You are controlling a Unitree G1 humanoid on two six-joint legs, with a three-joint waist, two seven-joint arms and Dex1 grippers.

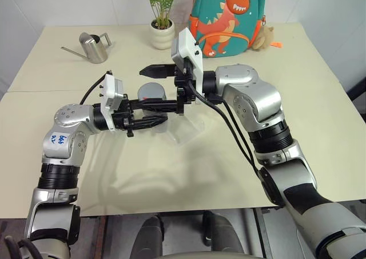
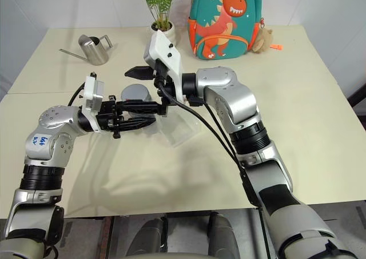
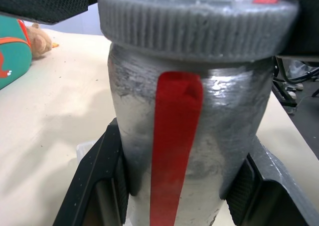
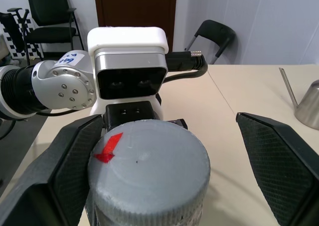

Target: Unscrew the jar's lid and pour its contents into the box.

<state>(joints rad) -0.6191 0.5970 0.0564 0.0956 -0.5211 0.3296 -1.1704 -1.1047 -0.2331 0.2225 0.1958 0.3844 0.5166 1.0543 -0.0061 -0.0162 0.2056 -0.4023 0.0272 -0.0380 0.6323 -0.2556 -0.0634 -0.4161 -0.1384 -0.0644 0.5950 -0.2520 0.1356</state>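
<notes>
While the left jaws (image 1: 150, 122) squeeze the small silvery jar with a red stripe (image 3: 184, 151) above the cream table (image 1: 320, 127), the right jaws (image 4: 164, 176) stand wide around its round grey lid (image 4: 149, 173). A crooked grab might slip. To the right, the clear square plastic box (image 2: 182, 128) looks empty.

Jar (image 3: 184, 151): base cut off by the frame edge, contents not discernible through its silvery wall. Box (image 1: 191, 128): partly hidden behind the arms. Lid (image 4: 149, 171): lower rim cropped.
</notes>
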